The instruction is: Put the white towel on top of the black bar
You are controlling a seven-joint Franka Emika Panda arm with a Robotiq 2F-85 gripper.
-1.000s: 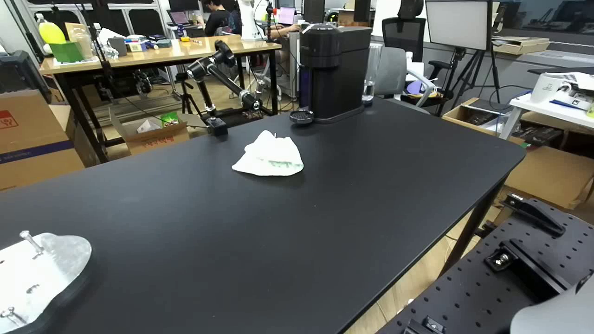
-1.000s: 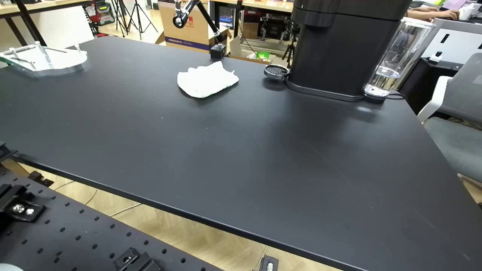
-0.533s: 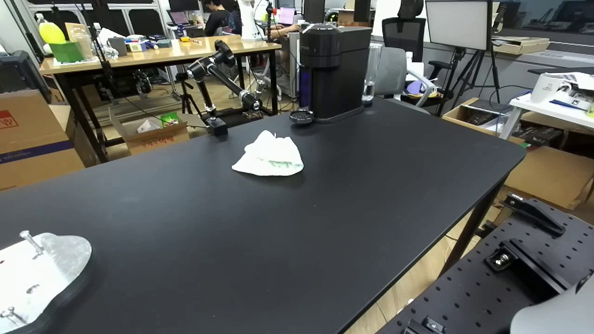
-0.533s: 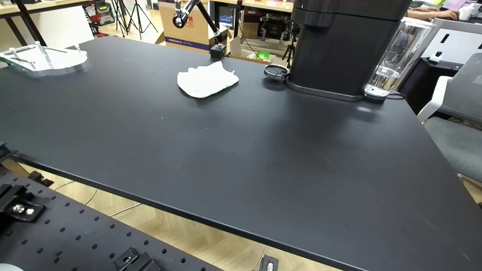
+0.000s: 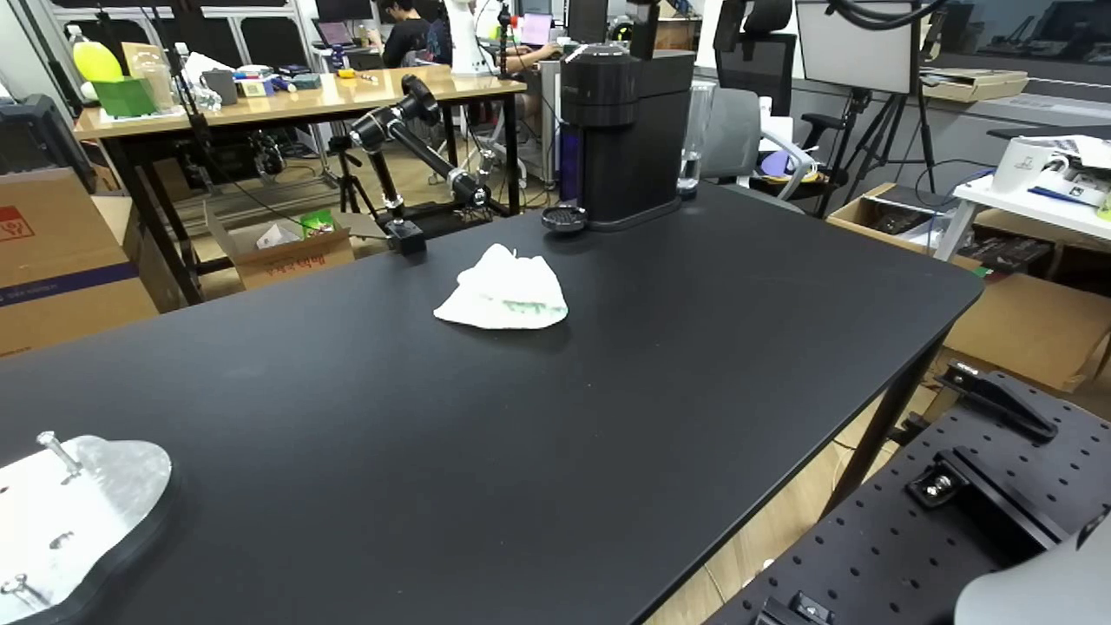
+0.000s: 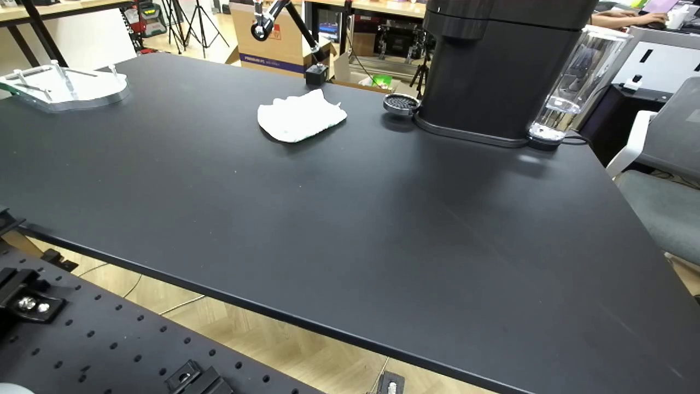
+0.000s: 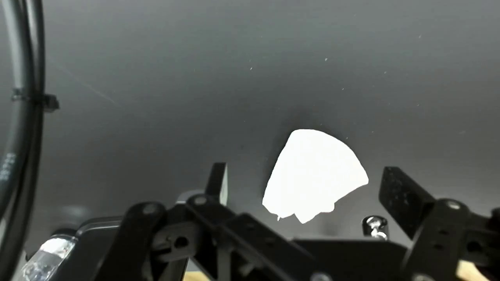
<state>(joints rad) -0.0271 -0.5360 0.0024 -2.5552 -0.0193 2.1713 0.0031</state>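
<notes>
The white towel (image 5: 503, 291) lies crumpled on the black table; it also shows in an exterior view (image 6: 301, 116) and the wrist view (image 7: 314, 175). A black jointed arm (image 5: 382, 143) stands on the table's far edge, also in an exterior view (image 6: 315, 71); I cannot tell whether it is the black bar. My gripper (image 7: 306, 169) is open and empty, with the towel seen between its fingers from above. In an exterior view, its fingertips (image 5: 644, 39) hang at the top edge, high above the table.
A black coffee machine (image 5: 621, 139) with a round drip tray (image 6: 401, 104) and clear water tank (image 6: 569, 90) stands right of the towel. A metal plate with upright bolts (image 5: 87, 503) lies at the other end. A perforated black board (image 6: 136, 350) borders the near edge.
My gripper and its cables have come into view at the top of an exterior view. The towel and the other objects have not moved.
</notes>
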